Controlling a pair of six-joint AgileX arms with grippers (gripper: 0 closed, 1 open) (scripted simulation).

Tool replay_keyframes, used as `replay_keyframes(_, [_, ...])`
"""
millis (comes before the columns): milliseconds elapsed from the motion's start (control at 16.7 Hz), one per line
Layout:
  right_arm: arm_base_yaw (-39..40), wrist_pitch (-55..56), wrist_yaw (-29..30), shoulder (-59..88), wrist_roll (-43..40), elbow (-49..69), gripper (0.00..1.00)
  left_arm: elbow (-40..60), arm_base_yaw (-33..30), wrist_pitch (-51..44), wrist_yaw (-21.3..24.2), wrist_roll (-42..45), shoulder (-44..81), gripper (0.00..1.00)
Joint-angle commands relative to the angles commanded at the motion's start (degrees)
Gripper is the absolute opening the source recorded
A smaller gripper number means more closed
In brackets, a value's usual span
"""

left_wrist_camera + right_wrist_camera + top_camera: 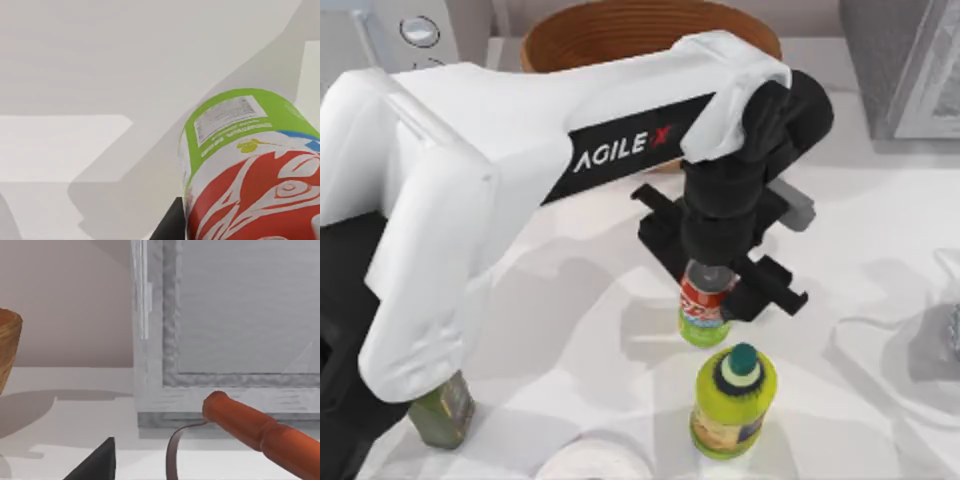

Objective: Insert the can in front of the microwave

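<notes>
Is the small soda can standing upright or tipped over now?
Upright. In the top view the can stands with its silver top upward, under the left gripper, beside the yellow-green bottle.

Silver top, red band with white swirls, lime-green lower part on the can [704, 310]; yellow-green body and dark green cap on the bottle [733, 400]. White shell with a black strip and white "AGILEX" lettering on the left arm [570, 130], black on the left gripper [720, 262]. Warm woven brown on the basket [570, 35], mottled grey on the microwave [905, 65], orange-red on the handle [260, 432], pale white on the table [860, 270], olive green on a jar [442, 412] at its left front edge.
</notes>
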State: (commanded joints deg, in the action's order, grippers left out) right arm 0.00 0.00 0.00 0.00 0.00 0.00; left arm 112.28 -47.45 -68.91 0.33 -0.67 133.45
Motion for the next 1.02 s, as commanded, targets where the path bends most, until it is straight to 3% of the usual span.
replay_keyframes(120, [0.0,0.0,0.0,0.0,0.0,0.0,1.00,0.0,0.0,0.0,0.0,0.0,0.0,0.02])
replay_keyframes(180, [0.0,0.0,0.0,0.0,0.0,0.0,1.00,0.0,0.0,0.0,0.0,0.0,0.0,0.00])
replay_keyframes(720, [0.0,0.0,0.0,0.0,0.0,0.0,1.00,0.2,0.2,-0.2,0.0,0.2,-0.1,0.00])
replay_keyframes(1020, [0.0,0.0,0.0,0.0,0.0,0.0,1.00,4.4,0.5,-5.4,-2.2,1.8,0.9,0.00])
